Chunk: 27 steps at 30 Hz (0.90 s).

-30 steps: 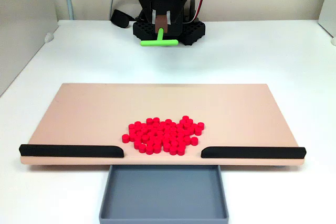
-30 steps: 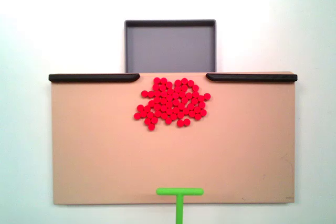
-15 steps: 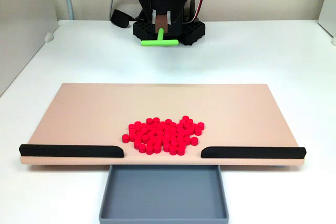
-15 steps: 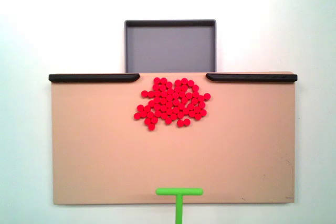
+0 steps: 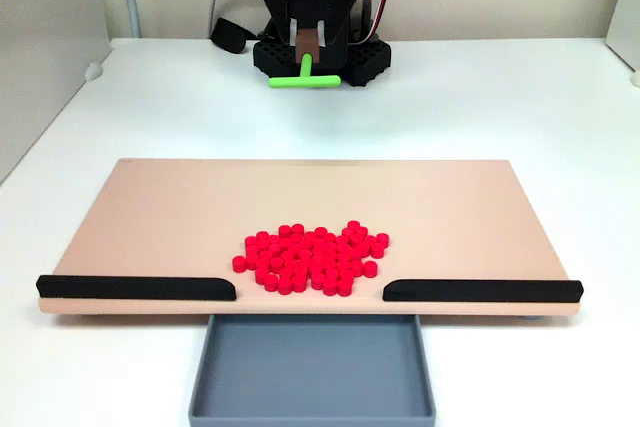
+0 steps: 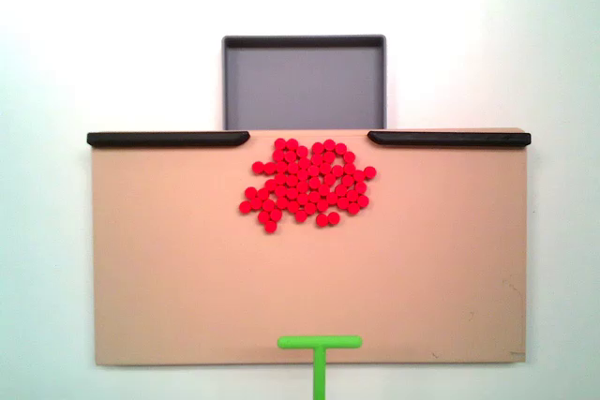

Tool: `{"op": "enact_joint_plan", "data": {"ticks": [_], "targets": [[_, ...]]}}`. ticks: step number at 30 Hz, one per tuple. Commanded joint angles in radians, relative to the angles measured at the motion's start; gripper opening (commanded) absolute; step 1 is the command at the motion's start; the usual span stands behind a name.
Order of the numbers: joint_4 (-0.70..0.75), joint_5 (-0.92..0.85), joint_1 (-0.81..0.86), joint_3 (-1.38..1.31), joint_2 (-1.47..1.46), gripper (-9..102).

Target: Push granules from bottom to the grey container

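In both fixed views we saw a tan board (image 5: 160, 217) (image 6: 169, 269) on the white table (image 5: 520, 97) (image 6: 47, 231), with bare table on every side. Going left to right in the front fixed view, a black strip (image 5: 135, 288) lined the board's near edge at 8 o'clock, the granules (image 5: 310, 257) sat in one loose cluster just behind the gap between the strips, and a second black strip (image 5: 482, 291) lined the edge at 4 o'clock. The grey container (image 5: 312, 367) lay at 6 o'clock, directly below that gap, its floor bare. Wide open board stretched to the left, right and far side of the cluster.

At 12 o'clock the gripper (image 5: 307, 59) clamped the stem of the green T-shaped tool (image 5: 303, 80), its crossbar held beyond the board's far edge. In the top-down fixed view the tool (image 6: 320, 348) overlapped the board's 6 o'clock edge, the granules (image 6: 305, 185) were near the container (image 6: 305, 86) at 12 o'clock.

We could read no writing or labels.
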Motion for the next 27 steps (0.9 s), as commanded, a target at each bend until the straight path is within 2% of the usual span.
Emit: {"op": "enact_joint_plan", "data": {"ticks": [1, 5, 19, 27], "targets": [[-0.002, -0.014, 0.003, -0.015, 0.015, 0], [-0.029, 0.011, -0.009, -0.014, -0.005, 0], [-0.279, 0.009, -0.015, 0.169, -0.029, 0], [-0.327, 0.017, -0.034, 0.229, -0.066, 0]]}}
